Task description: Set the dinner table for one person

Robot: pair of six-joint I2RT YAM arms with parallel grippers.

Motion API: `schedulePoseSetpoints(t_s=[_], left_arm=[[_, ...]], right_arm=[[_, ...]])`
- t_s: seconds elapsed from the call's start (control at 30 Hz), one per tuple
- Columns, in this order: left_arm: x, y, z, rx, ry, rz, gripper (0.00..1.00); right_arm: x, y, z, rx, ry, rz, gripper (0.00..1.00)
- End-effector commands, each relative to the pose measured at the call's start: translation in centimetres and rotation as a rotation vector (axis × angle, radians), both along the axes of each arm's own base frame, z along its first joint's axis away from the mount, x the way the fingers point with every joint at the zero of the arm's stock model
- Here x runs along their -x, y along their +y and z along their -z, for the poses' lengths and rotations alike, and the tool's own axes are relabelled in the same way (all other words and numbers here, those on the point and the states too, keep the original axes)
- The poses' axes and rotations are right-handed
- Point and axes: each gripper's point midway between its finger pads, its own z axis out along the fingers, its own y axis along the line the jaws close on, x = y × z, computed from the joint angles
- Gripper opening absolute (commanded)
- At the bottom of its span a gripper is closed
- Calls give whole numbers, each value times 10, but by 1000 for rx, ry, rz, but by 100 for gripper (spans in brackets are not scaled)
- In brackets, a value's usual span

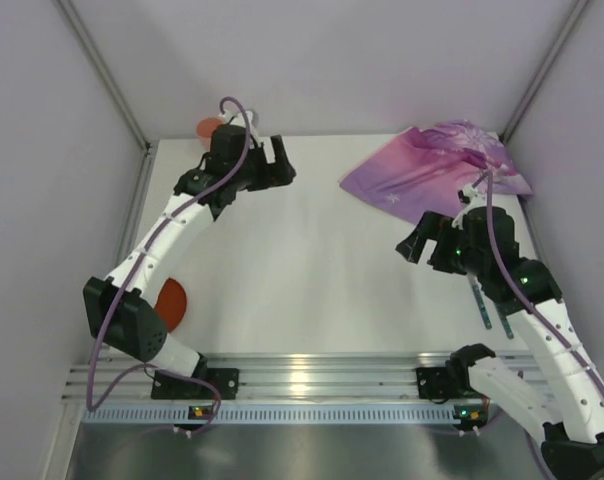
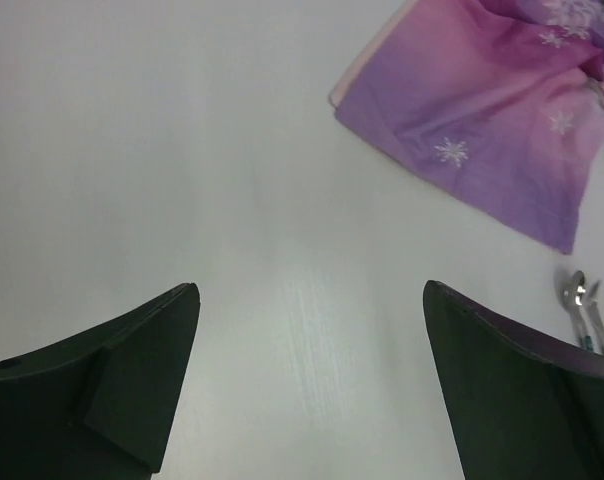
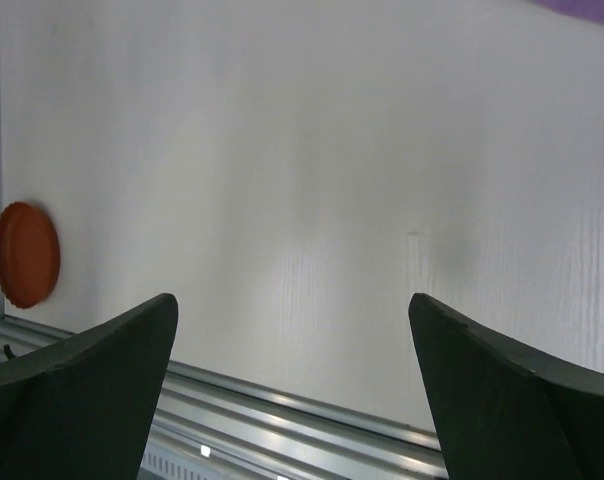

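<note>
Large flat matte white rectangular bench fills the middle of the top view. It is bounded by pale lilac walls at the left, top and right of the frame and by a ribbed silver metal rail along the bottom. Its broad centre is bare, between the two arms.

The left hand hangs over the upper left of the bench with its dark fingers spread wide and nothing between them. The right hand hangs at centre right, likewise spread wide and holding nothing.

A crumpled purple-pink cloth placemat with white snowflakes lies at the upper right, its far corner close to the right wall. Its folds hide most of the print.

A round orange-red plate with a scalloped rim lies at the lower left near the rail, half covered by the left arm in the top view.

Thin metal cutlery lies at the right, under the right arm. A spoon's bowl, a fork's head and two long teal handles show, so the pieces can be told apart.

A small orange-red object peeks out behind the left arm at the upper left corner, too hidden to identify.
</note>
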Motion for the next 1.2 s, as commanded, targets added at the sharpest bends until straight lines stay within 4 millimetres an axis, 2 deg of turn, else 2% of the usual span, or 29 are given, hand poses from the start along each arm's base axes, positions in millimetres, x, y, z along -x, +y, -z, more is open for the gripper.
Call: schedulePoseSetpoints(t_s=[0.0, 0.03, 0.07, 0.1, 0.13, 0.17, 0.2, 0.23, 0.27, 0.3, 0.33, 0.37, 0.4, 0.43, 0.53, 0.6, 0.63, 0.7, 0.73, 0.8, 0.83, 0.9, 0.93, 1.0, 1.03, 1.07, 1.1, 1.13, 1.17], left_arm=[[-17, -27, -16, 120, -15, 6, 99], [-6, -59, -13, 218, 29, 167, 99], [-14, -77, 0, 253, 51, 195, 98], [-8, -100, 13, 282, 119, 185, 98], [-14, -111, 14, 266, 114, 151, 99], [-18, -130, 45, 231, 167, 154, 98], [-3, -163, 55, 209, 183, 202, 98], [-12, -183, 74, 172, 189, 181, 98], [-11, -200, 86, 156, 200, 187, 98], [2, -221, 100, 137, 243, 191, 98], [-10, -239, 115, 129, 249, 159, 98], [-12, -251, 124, 146, 270, 151, 98], [-13, -271, 117, 201, 270, 135, 98], [-17, -281, 141, 205, 296, 117, 98], [-28, -300, 160, 258, 306, 51, 98], [-35, -305, 166, 282, 298, 19, 98], [-38, -308, 181, 279, 306, 12, 98], [-45, -316, 183, 307, 297, 10, 98], [-47, -317, 204, 293, 319, 0, 98], [-51, -324, 210, 313, 326, -6, 98], [-52, -323, 230, 298, 345, -22, 98], [-56, -327, 237, 317, 346, -36, 98], [-59, -325, 251, 315, 358, -49, 98], [-68, -328, 253, 364, 357, -60, 98], [-69, -328, 267, 367, 377, -66, 98], [-76, -327, 269, 389, 381, -80, 98], [-84, -331, 260, 418, 362, -75, 98], [-86, -330, 271, 417, 367, -81, 98], [-92, -330, 270, 435, 359, -92, 98]], right_arm=[[12, -8, -3, 13, 2, 13, 100], [14, -10, -4, 20, 2, 16, 100], [18, -14, -5, 31, 5, 28, 100], [21, -17, -6, 44, 3, 29, 100], [26, -21, -4, 57, 18, 37, 100], [29, -26, -6, 72, 12, 54, 100], [31, -29, -13, 79, -6, 56, 100], [38, -32, -17, 86, -3, 58, 100], [40, -38, -18, 104, -4, 77, 100], [43, -41, -20, 114, -6, 81, 100], [49, -46, -19, 131, 11, 90, 100], [53, -49, -25, 131, -5, 101, 100], [56, -51, -27, 140, -6, 102, 100], [63, -57, -26, 157, 3, 116, 100], [74, -72, -30, 207, 1, 147, 100], [79, -80, -36, 233, -13, 164, 100], [82, -86, -36, 256, -9, 184, 100], [85, -93, -42, 278, -25, 200, 100], [86, -97, -41, 295, -22, 211, 100], [85, -100, -44, 315, -28, 219, 100], [83, -103, -43, 332, -24, 229, 100], [80, -105, -43, 350, -21, 232, 100], [78, -106, -42, 366, -9, 233, 100], [73, -107, -40, 388, -2, 231, 100], [70, -108, -38, 404, 9, 234, 100], [68, -109, -37, 412, 11, 236, 100], [66, -109, -37, 418, 12, 237, 100], [63, -109, -36, 433, 22, 237, 100], [61, -110, -36, 438, 24, 240, 100]])
